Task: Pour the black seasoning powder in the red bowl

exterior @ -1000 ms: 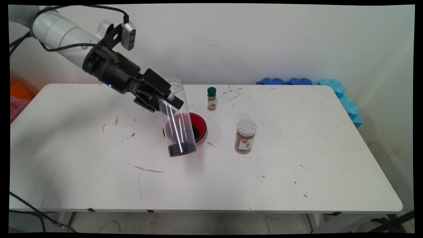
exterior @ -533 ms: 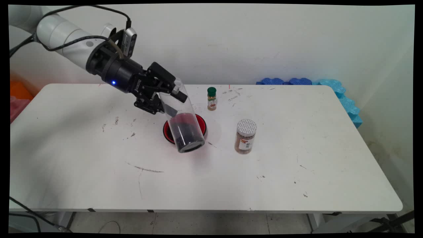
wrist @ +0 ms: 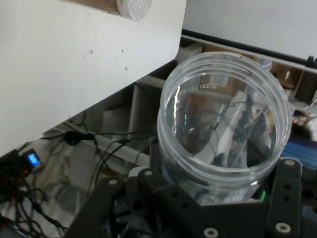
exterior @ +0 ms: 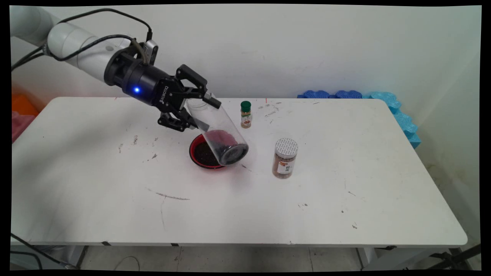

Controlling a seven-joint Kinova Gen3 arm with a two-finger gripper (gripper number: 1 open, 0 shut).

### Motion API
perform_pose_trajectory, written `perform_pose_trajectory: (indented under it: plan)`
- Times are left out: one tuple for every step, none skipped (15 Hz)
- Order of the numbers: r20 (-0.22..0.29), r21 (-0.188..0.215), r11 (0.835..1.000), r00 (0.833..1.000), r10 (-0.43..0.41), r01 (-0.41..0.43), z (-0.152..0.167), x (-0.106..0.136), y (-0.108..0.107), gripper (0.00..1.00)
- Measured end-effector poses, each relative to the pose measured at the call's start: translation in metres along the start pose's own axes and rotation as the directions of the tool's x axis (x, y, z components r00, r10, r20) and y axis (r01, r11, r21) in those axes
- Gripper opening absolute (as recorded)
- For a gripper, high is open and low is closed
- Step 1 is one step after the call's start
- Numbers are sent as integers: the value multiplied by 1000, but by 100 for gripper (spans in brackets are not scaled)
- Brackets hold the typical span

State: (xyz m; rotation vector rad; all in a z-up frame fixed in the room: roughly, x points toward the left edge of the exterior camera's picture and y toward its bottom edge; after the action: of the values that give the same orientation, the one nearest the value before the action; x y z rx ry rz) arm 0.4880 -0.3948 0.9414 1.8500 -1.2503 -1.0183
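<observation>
My gripper (exterior: 207, 114) is shut on a clear plastic jar (exterior: 220, 132) near its open mouth. The jar is tilted, with its mouth at the upper left and its base lower to the right. Dark granules lie at the base end. Just below the jar a red bowl (exterior: 199, 153) with dark granules in it rests on the white table (exterior: 115, 184). In the hand view the jar's open rim (wrist: 225, 124) sits between the fingers (wrist: 290, 173), and the table's edge (wrist: 74, 64) is at the upper left.
A small spice bottle with a green cap (exterior: 246, 114) stands behind the bowl. A jar of brown spice with a white lid (exterior: 285, 158) stands to the bowl's right; its lid (wrist: 134, 7) shows in the hand view. Blue foam blocks (exterior: 395, 111) line the far right corner.
The wrist has turned and the jar has tipped further from upright, its base swinging up and to the right. More of the red bowl shows now.
</observation>
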Motion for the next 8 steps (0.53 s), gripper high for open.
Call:
perform_pose_trajectory:
  plan:
    - [-3,-9,999,1000,-31,31,0,2,-1,0]
    - [-6,-18,998,998,-61,61,0,3,-2,0]
    - [-8,-26,996,996,-85,85,1,5,-3,0]
    - [-10,-31,994,995,-101,101,1,5,-4,0]
    - [-12,-38,991,992,-126,126,1,7,-5,0]
    - [-15,-44,988,989,-147,146,1,8,-6,0]
    - [-16,-48,986,987,-160,159,1,9,-7,0]
    - [-17,-53,983,984,-176,175,2,10,-7,0]
